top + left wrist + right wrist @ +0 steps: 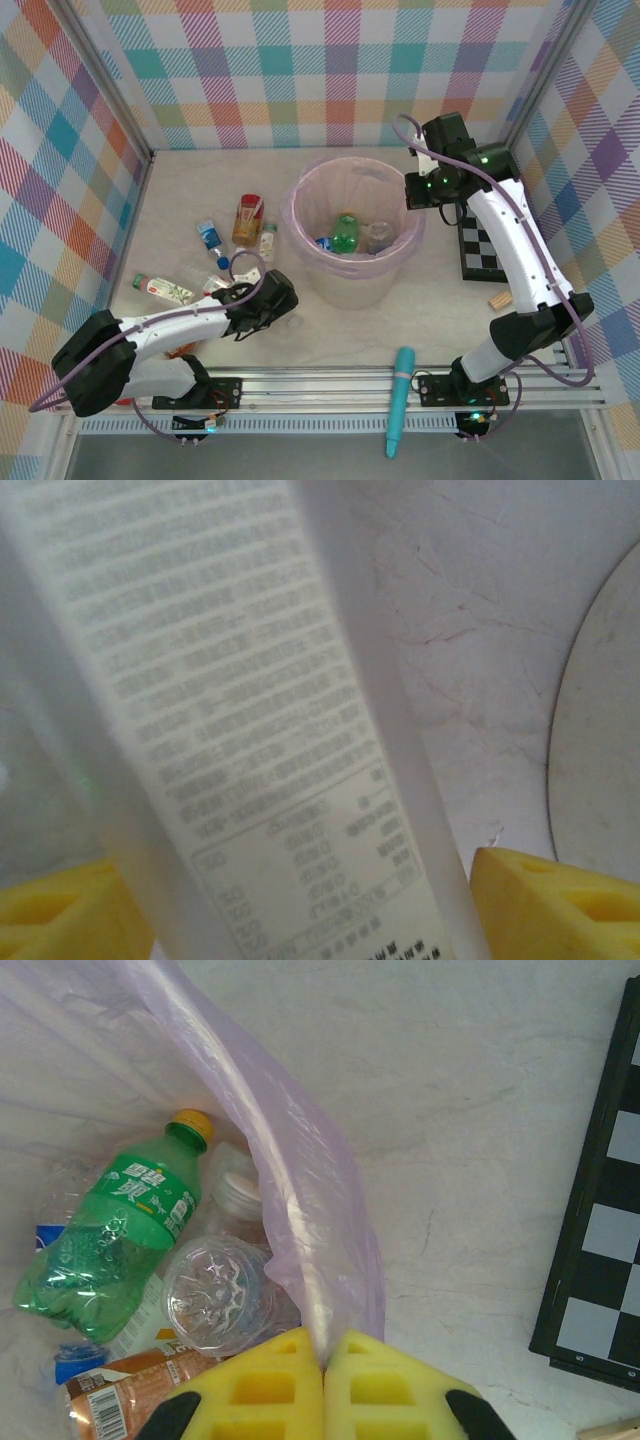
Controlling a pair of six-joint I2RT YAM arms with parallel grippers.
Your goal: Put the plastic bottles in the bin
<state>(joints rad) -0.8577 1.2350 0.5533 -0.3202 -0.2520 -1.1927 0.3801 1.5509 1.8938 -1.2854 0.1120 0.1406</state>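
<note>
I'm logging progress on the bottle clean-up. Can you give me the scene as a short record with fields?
bin: round bin mid-table, lined with a pink bag
in bin: green bottle and several others
on table: a cluster of bottles left of the bin, among them a copper-brown bottle
left gripper: fingers either side of a white-labelled bottle; grip not certain
right gripper: shut, apparently pinching the pink bag at the rim
other items: checkered board, teal tube
</note>
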